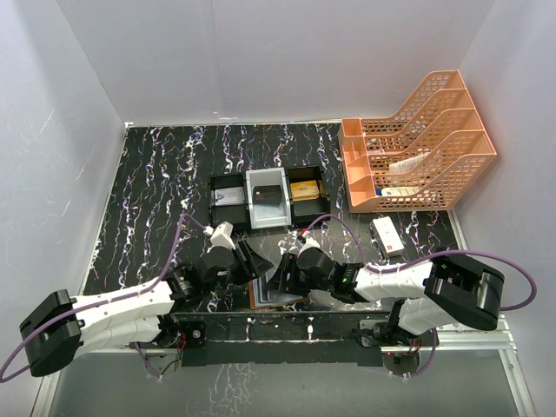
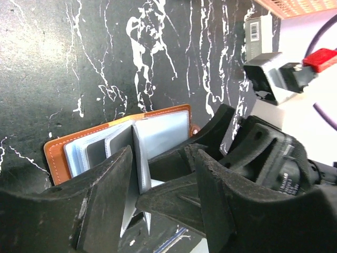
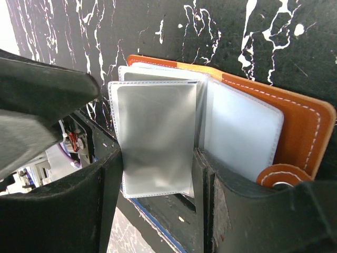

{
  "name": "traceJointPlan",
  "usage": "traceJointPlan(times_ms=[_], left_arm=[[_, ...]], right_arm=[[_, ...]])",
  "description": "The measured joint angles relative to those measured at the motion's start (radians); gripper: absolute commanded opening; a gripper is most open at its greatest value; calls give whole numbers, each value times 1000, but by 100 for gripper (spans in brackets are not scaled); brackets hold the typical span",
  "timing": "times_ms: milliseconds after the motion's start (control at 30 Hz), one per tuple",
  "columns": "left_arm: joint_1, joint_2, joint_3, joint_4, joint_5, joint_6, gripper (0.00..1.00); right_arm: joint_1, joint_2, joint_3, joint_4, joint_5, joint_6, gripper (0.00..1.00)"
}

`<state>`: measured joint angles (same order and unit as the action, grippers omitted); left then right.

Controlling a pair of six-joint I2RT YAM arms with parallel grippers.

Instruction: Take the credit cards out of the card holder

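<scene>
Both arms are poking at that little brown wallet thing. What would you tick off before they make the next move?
1. The card holder lies spread open: ok.
2. A pocket leaf sits between the fingers of the right gripper: ok.
3. The right gripper really grips that leaf: cannot tell.
4. The left gripper has its jaws apart and pinches nothing: ok.
5. Room between the two grippers: not ok, they crowd together over the holder.
6. The credit cards are out of the pockets: not ok, grey ones sit inside.
</scene>
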<state>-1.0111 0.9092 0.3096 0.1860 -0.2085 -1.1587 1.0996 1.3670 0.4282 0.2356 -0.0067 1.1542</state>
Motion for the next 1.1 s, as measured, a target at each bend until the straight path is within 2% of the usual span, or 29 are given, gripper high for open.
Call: traceJointPlan(times_ms=[333, 767, 900, 1100], left_arm=[[0, 143, -37, 103, 20, -13, 36], [0, 179, -100, 307, 117, -7, 36], [2, 209, -96, 314, 130, 2, 35], [2, 240, -90, 315, 139, 5, 35]], right_arm=[[0, 0, 0, 0, 0, -1, 51], [0, 0, 4, -2, -19, -30, 55], [0, 0, 8, -15, -34, -41, 60], [4, -29, 21, -52, -75, -76, 75]])
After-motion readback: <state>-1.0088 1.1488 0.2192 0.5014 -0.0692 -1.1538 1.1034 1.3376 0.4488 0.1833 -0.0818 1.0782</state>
